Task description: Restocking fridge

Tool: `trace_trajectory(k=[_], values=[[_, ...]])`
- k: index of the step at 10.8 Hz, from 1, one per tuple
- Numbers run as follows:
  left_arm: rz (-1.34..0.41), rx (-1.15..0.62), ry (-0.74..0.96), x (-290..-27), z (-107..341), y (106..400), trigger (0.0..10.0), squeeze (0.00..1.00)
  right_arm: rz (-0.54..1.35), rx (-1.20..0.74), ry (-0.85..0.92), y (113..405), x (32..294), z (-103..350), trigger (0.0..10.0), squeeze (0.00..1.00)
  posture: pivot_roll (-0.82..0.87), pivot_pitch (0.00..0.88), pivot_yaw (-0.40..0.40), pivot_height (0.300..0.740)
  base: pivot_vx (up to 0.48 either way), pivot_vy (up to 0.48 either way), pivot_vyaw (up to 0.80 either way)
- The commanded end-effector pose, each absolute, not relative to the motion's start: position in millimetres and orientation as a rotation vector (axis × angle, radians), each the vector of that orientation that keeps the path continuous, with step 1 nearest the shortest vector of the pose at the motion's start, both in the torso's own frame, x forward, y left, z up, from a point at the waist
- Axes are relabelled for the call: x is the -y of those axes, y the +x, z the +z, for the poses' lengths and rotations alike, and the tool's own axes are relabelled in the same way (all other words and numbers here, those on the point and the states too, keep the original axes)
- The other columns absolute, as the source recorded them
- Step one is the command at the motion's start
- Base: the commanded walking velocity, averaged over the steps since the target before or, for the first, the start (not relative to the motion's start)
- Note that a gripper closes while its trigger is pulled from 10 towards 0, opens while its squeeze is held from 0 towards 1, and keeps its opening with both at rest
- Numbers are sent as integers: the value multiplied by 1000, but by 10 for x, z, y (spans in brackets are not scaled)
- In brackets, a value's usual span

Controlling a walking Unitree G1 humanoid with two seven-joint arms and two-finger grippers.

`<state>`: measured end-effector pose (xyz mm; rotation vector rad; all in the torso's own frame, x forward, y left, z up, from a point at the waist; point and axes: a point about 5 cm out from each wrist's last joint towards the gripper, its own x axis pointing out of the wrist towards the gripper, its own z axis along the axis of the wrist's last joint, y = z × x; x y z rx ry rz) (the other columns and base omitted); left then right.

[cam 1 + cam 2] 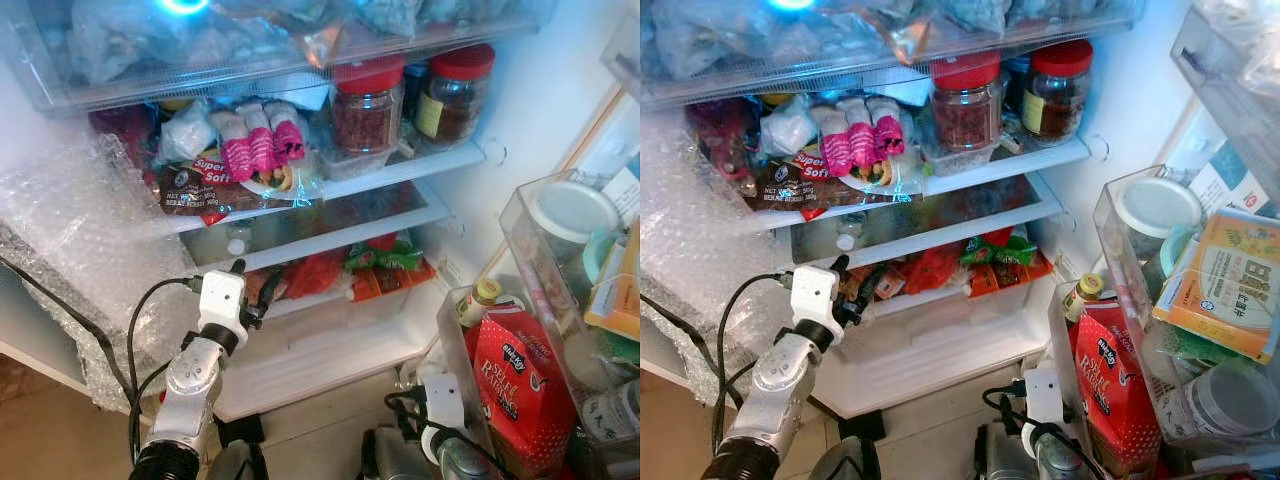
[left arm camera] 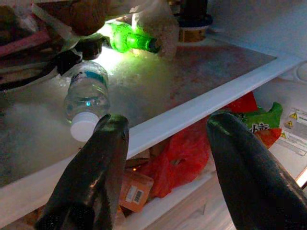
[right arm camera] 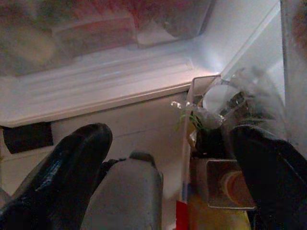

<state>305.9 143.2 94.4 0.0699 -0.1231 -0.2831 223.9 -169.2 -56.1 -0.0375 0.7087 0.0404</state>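
my left claw (image 2: 165,143) gapes wide before one water bottle (image 2: 86,98) and one green bottle (image 2: 132,40); my right claw (image 3: 168,158) spread wide, empty; two red-lidded jars (image 1: 368,100).

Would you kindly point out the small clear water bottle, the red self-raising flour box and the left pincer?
Small clear water bottle (image 2: 87,98), left wrist view, body.
Red self-raising flour box (image 1: 522,385), left eye view, front face.
Left pincer (image 2: 165,158), left wrist view, midway between fingertips.
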Motion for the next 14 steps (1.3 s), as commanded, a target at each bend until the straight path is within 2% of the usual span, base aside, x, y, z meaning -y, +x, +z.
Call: trace_trajectory(k=[1,5,14], values=[[-270,104,66,-1467,916,3029,10000,0,38,-733,-41,2196,1692,-592,10000,0,-199,153,6,647,0,0,0],[-258,96,60,-1475,929,3035,10000,0,34,-736,-37,2215,1688,-583,10000,0,-199,183,4,647,0,0,0],[-245,84,47,-1470,923,3024,10000,0,37,-745,-42,2225,1708,-576,10000,0,-200,204,-1,647,-254,0,0]])
